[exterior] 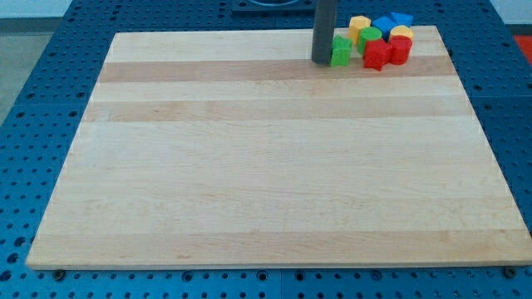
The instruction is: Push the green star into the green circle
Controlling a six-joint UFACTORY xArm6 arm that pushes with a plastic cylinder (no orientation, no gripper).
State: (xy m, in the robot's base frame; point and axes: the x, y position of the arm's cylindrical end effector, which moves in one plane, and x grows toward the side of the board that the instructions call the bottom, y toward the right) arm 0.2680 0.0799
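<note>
A pale wooden board (274, 158) with lengthwise grain bands lies on a blue perforated table (33, 124), and nearly all of it is bare. Every block is crowded against the board's top edge, toward the view's right.

Taking the green star block (341, 51) as the landmark: the rounded green circle block (370, 35) sits just to its upper right, near but seemingly not quite touching. A yellow block (359, 24) stands above and to the right of the star, behind the circle. A red star-like block (377, 55) lies just right of the star, with a second red block (400, 48) beyond it, a further yellow block (401, 33) above that, and a blue block (392, 20) farthest up.

The arm carries no gripper, so nothing opens or closes. My tip (322, 61), the end of the straight dark rod, rests on the board touching or almost touching the star's left side. I judge this placement suits shoving the star rightward and slightly upward into the circle, though the red star may be nudged too.
</note>
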